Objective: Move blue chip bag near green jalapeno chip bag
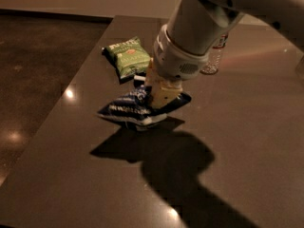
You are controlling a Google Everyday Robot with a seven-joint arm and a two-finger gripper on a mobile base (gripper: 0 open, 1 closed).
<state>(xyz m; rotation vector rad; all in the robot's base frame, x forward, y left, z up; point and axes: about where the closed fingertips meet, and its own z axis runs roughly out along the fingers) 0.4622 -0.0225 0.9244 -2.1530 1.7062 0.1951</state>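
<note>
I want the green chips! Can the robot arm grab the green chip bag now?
Probably not: the gripper, close by the green chip bag, has its jaws holding the blue chip bag.

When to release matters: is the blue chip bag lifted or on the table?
Apparently lifted: the hand, beside the green jalapeno chip bag, pinches the blue chip bag above its shadow.

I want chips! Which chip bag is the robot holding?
The blue chip bag, pinched in the gripper above the table; the green jalapeno chip bag lies flat.
</note>
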